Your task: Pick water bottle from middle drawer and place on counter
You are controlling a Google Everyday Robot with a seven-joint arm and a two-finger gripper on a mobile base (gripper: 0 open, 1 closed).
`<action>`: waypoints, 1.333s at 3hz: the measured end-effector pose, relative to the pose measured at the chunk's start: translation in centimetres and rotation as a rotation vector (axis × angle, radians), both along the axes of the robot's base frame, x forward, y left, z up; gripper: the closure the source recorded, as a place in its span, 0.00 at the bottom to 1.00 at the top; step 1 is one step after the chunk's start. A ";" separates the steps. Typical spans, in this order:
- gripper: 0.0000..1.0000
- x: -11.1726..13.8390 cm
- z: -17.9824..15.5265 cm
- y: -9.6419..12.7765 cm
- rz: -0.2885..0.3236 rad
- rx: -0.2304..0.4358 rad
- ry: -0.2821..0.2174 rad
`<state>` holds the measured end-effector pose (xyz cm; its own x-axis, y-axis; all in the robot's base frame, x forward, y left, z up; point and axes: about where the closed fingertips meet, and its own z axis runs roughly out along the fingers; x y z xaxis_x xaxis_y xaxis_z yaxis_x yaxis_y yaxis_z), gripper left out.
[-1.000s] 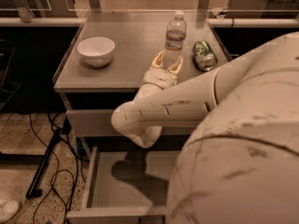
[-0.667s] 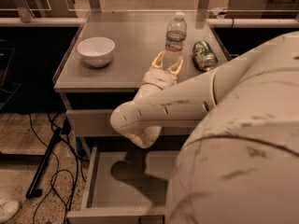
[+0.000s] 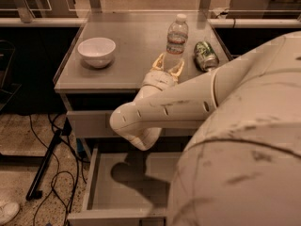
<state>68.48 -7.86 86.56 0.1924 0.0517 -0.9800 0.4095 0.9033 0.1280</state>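
Note:
The water bottle (image 3: 177, 37) stands upright on the counter (image 3: 127, 46), right of centre, with its white cap on top and a red-banded label. My gripper (image 3: 168, 65) is at the bottle's base, on the near side, reaching in from the front over the counter's edge. The bottle's bottom is hidden behind the gripper. The middle drawer (image 3: 101, 192) is pulled open below, and its grey floor shows only the arm's shadow. My arm (image 3: 160, 112) crosses above the drawer.
A white bowl (image 3: 96, 52) sits on the counter's left. A green drink can (image 3: 204, 55) lies on its side just right of the bottle. Cables and a black stand leg (image 3: 47, 166) lie on the speckled floor at left. My white body (image 3: 244, 149) fills the lower right.

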 end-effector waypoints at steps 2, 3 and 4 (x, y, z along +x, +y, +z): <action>0.28 0.0 0.0 0.0 0.000 0.000 0.000; 0.00 0.0 0.0 0.0 0.000 0.000 0.000; 0.00 0.0 0.0 0.0 0.000 0.000 0.000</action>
